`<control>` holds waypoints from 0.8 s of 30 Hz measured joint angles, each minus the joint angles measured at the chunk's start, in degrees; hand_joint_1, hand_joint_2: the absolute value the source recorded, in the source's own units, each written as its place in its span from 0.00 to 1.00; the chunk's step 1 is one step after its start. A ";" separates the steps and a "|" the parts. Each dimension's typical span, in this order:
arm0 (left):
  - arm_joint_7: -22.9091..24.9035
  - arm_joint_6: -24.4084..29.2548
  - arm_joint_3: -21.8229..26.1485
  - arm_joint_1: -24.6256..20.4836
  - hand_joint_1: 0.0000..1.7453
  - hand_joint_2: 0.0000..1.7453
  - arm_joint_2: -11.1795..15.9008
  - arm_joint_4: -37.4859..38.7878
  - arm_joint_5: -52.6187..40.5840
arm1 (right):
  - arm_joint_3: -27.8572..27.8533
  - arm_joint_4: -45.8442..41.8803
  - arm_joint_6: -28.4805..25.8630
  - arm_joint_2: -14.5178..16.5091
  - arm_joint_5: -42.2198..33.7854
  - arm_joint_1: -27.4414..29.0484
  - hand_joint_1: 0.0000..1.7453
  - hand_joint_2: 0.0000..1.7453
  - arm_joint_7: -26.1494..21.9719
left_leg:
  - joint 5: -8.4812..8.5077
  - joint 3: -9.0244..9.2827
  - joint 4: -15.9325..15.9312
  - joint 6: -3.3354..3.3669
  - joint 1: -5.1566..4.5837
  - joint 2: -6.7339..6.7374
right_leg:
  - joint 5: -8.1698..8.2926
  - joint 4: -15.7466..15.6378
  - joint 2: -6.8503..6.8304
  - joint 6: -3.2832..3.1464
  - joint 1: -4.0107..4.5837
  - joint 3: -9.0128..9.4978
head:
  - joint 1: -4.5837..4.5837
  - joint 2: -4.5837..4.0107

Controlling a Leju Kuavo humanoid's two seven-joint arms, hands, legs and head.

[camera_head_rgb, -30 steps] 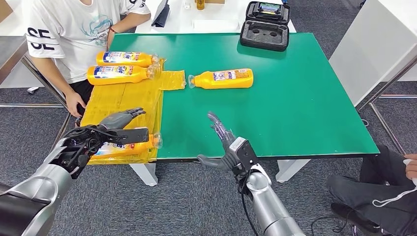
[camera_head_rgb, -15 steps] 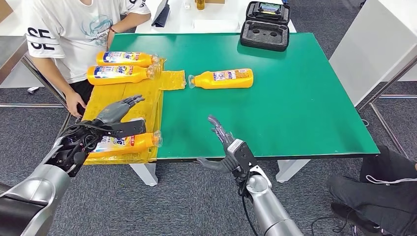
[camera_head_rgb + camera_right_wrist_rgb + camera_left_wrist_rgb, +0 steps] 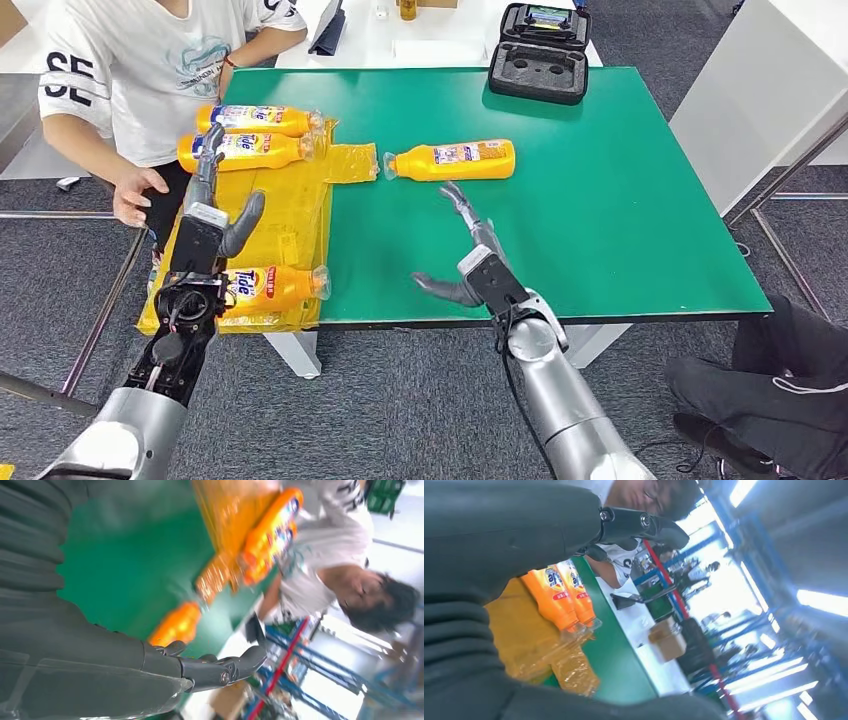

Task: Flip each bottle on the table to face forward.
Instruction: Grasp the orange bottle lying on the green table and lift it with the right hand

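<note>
- While the right hand [image 3: 470, 262] hovers over the green table [image 3: 620, 200] with fingers spread and nothing held, the lone orange plastic bottle with its small-print back label up [image 3: 452, 159] lies just beyond its fingertips; this looks like the next one to turn.
- Approach the middle of its body, thumb on the near side, fingers over the far side, clear of the capped neck.
- Roll it about its long axis until the logo faces up, then set it flat.
- Raised over the crinkled yellow plastic sheet [image 3: 290, 195], the left hand [image 3: 210, 225] is released, empty; the near orange bottle showing its logo [image 3: 270, 288] lies beside it.
- Two more logo-up orange bottles [image 3: 250, 135] rest at the sheet's far end, near a seated person's hand [image 3: 135, 192].
</note>
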 joint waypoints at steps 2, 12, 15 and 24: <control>-1.49 0.88 0.71 2.07 0.00 1.00 -0.84 -2.33 2.69 | -0.41 0.16 -0.76 -0.65 -0.14 -1.64 0.00 1.00 0.02 | 0.00 0.00 0.00 0.00 0.00 0.00 | 0.00 0.00 0.00 0.00 0.00 0.00 | -0.01 0.00; -2.97 2.39 1.16 10.59 0.00 1.00 -3.49 -12.77 7.30 | -0.92 1.76 -3.34 -3.72 0.27 -6.59 0.00 1.00 0.73 | -0.02 -0.02 0.00 0.02 0.00 -0.02 | 0.00 -0.01 0.00 0.01 0.00 0.00 | -0.01 0.00; -3.15 2.45 1.16 11.74 0.00 1.00 -3.79 -14.25 7.61 | -0.92 2.04 -4.13 -4.16 0.22 -6.79 0.00 1.00 0.68 | -0.02 -0.01 0.00 0.02 0.00 -0.01 | 0.00 -0.01 0.00 0.01 0.00 0.00 | -0.02 0.00; -3.72 3.19 1.16 13.99 0.00 1.00 -3.97 -15.74 8.23 | -0.92 2.66 -4.67 -5.27 -0.41 -7.44 0.00 1.00 0.34 | -0.02 -0.01 0.00 0.02 0.01 -0.01 | 0.00 0.00 0.00 0.00 0.00 0.00 | -0.01 0.00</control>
